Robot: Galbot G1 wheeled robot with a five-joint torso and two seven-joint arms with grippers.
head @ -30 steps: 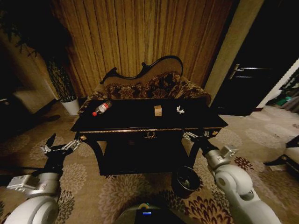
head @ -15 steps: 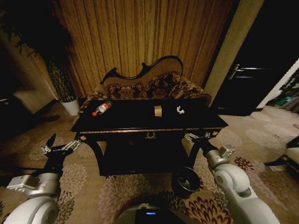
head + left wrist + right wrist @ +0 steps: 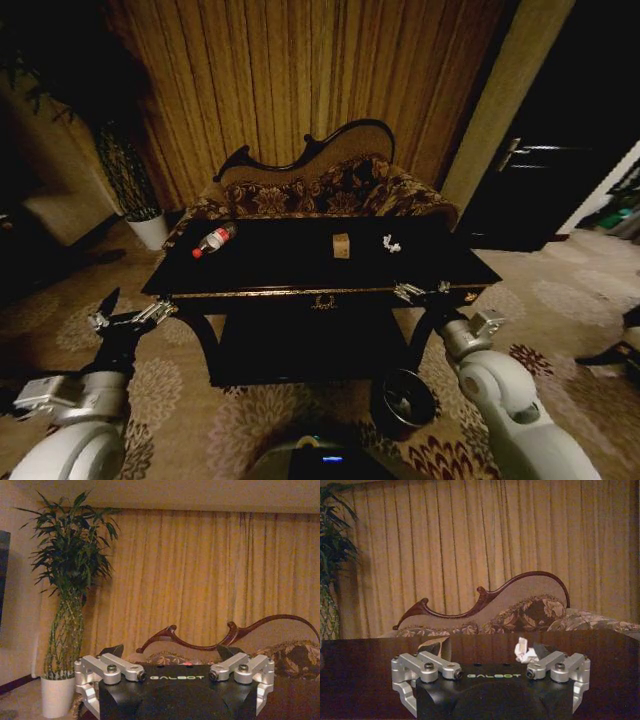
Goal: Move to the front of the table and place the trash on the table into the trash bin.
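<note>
With the robot facing the worktop [image 3: 300, 282], both the left gripper [image 3: 118, 312] and right gripper [image 3: 422, 292] are held low at its front corners, jaws spread wide and empty, while the bottle [image 3: 212, 240], box [image 3: 341, 245] and wrapper [image 3: 390, 243] lie on top and the trash bin [image 3: 403, 402] stands on the floor below the right arm, presumably for short transfers.

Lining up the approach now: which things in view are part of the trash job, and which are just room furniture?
Job: table; bottle, tan box and white wrapper on it; trash bin on the floor by the right gripper; left gripper off the table's left corner.

Not job: sofa, potted plant, curtain, door.
</note>
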